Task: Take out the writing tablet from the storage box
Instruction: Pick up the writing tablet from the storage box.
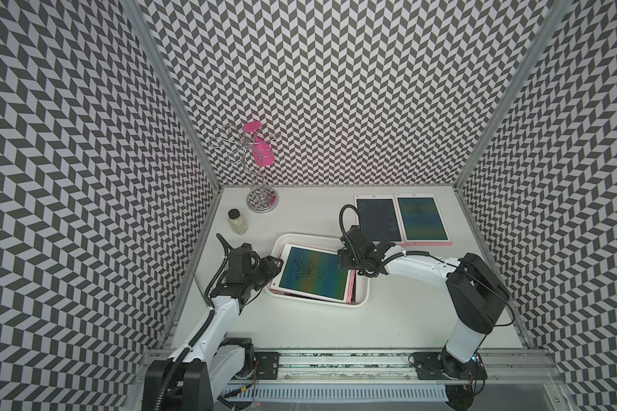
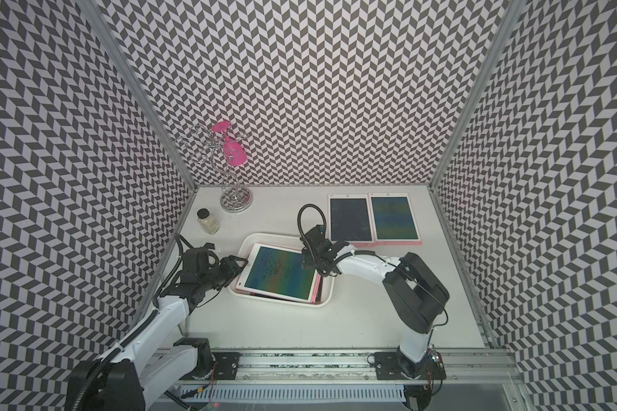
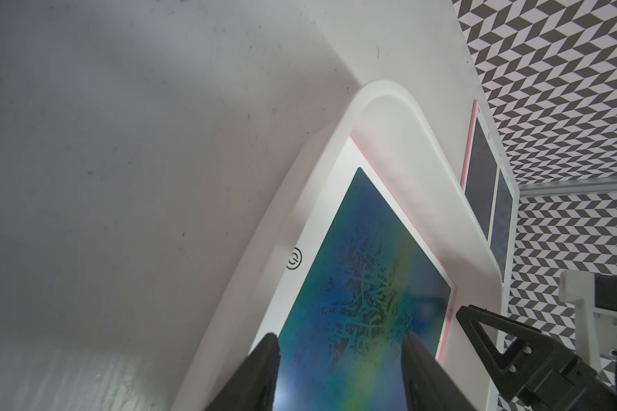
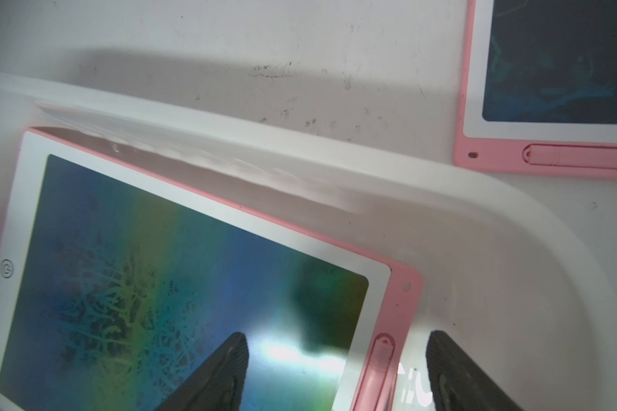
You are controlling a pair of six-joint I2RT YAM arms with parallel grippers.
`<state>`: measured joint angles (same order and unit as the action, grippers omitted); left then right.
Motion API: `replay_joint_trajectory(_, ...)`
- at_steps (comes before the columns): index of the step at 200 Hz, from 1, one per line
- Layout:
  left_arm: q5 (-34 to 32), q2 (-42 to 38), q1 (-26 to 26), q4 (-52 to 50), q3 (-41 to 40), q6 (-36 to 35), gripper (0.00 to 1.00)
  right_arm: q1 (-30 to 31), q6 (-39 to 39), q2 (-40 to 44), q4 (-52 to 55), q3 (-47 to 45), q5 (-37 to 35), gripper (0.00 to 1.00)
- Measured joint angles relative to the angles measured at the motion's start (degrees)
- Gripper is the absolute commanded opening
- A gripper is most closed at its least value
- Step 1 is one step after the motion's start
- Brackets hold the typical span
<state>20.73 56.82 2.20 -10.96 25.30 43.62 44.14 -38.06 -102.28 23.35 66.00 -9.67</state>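
Since rt arm (image 1: 406,267) overhangs, writing tablet's (image 1: 314,272) corner's hidden.

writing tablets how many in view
3 plain: dark tablet and bluish tablet side by side on the table, top tablet in the storage box; more seem hidden beneath it.

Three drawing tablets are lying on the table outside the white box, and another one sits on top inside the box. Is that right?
Not quite: only two lie on the table outside the storage box, a dark tablet and a bluish tablet, side by side. Both top views show it. The rest is right: a writing tablet sits on top inside the box.
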Motion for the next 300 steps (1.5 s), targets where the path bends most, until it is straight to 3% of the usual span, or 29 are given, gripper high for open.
replay_joint_trajectory(124,-3.61,1.95,-0.68,0.59,2.91,-3.06,0.55,0.20,-5.11,-6.29,0.76,4.46,-1.97,0.87)
replay_joint_trajectory(184,-6.08,5.92,-1.60,-0.66,1.49,-3.52,0.54,-0.76,-4.42,-5.66,-3.80,1.33,0.74,0.85)
replay_joint_trajectory(253,-4.50,6.08,-1.49,0.22,0.90,-3.69,0.53,-2.21,-0.79,1.60,-13.51,-8.87,6.10,0.82)
replay_joint_trajectory(300,-4.44,6.54,-1.49,0.90,0.90,-3.69,0.53,-2.75,1.16,2.84,-16.35,-10.78,7.82,0.75)
